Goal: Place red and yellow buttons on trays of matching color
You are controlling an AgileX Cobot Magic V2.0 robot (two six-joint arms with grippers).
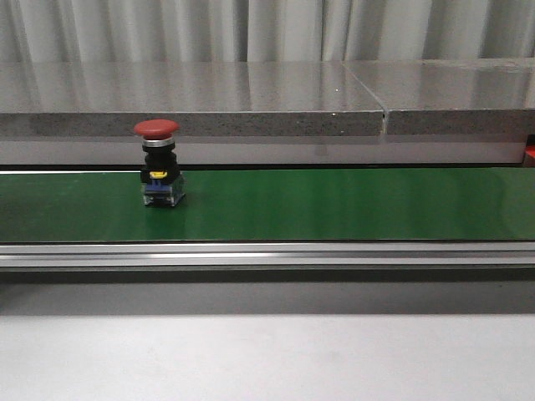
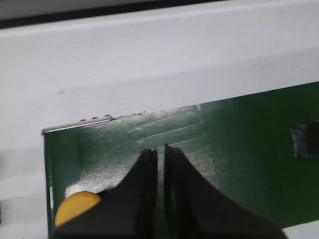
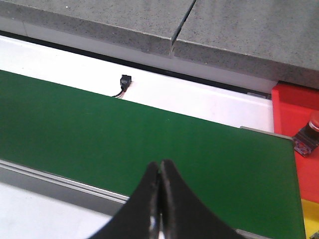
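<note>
A red button [image 1: 157, 163] with a mushroom cap stands upright on the green belt [image 1: 334, 205], left of centre in the front view; no gripper shows there. In the left wrist view my left gripper [image 2: 159, 148] hangs over the belt's end, its fingers almost together with nothing between them. A yellow button [image 2: 75, 206] lies beside it, partly hidden behind one finger. My right gripper [image 3: 161, 163] is shut and empty above the belt's near edge. The red tray [image 3: 291, 107] lies past the belt's end and holds another red button [image 3: 310, 130]. A yellow strip [image 3: 312, 219] beside it may be the yellow tray.
A grey stone ledge [image 1: 251, 100] runs behind the belt. A metal rail [image 1: 267, 253] borders the belt's front edge. A small black connector [image 3: 124, 81] sits on the white surface behind the belt. A grey-blue block [image 2: 303, 140] is cut off by the left wrist view's edge.
</note>
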